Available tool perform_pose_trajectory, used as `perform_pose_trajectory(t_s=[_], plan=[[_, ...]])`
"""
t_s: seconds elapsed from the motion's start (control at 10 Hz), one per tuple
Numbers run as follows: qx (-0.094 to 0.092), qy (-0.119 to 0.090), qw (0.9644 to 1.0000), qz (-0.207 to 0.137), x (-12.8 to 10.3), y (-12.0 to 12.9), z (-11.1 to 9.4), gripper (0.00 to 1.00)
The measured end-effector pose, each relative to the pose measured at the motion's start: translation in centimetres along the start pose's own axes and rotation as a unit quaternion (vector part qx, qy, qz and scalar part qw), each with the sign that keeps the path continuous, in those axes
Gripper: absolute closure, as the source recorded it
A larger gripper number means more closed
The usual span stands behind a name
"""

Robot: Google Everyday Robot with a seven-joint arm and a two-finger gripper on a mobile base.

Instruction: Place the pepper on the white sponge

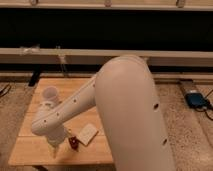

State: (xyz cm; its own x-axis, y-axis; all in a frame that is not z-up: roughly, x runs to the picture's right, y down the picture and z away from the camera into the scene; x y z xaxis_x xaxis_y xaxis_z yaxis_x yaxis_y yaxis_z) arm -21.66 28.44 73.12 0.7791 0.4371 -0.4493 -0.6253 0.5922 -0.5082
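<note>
The pepper (73, 143) is a small dark-red chili lying on the wooden table (27, 150), near its front edge. The white sponge (88, 134) is a cream block just right of the pepper and touching or nearly touching it. My gripper (54, 149) points down at the table just left of the pepper, at the end of the white arm (75, 107). The pepper lies on the table, outside the gripper.
A white cup (50, 93) stands on the table at the back left, close above the arm's wrist. My bulky white arm housing (135, 115) hides the table's right half. A dark ledge with rails runs behind the table. Speckled floor lies around it.
</note>
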Motion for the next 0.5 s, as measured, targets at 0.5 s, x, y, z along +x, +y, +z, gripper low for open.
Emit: perform_pose_trajectory(t_s=[0.5], plan=[[0.002, 0.007, 0.9999, 0.007, -1.8, -2.5, 0.8, 0.20]])
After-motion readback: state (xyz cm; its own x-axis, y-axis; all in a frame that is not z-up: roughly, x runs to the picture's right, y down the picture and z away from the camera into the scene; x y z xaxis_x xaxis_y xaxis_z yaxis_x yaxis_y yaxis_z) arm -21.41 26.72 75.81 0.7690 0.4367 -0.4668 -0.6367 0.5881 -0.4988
